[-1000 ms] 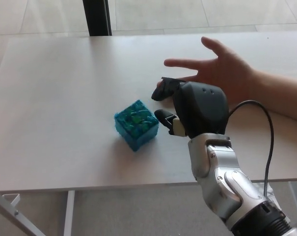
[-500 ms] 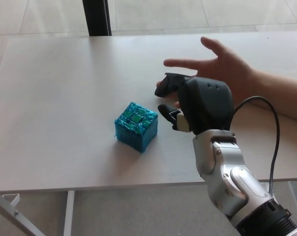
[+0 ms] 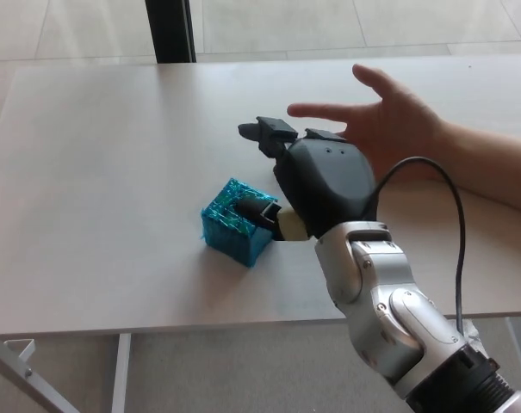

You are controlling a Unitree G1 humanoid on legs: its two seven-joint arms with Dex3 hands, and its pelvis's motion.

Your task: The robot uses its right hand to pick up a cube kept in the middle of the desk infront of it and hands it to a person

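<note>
Right hand over the cube, a person's palm waiting behind

Head view: the cube [image 3: 233, 224], teal and shiny, sits on the desk [image 3: 96, 172] near its middle, at about 9 o'clock from the right hand [image 3: 307, 185]. The hand comes in from 5 o'clock on a silver forearm with a black cable looping beside it. Its digits are spread, holding nothing: one reaches out above the desk toward 11 o'clock, another lies over the cube's top right edge, and whether it touches cannot be told. A person's hand [image 3: 389, 120] hovers open, palm up, at 1 o'clock from the robot's hand, just behind it, entering from the 3 o'clock edge
</note>
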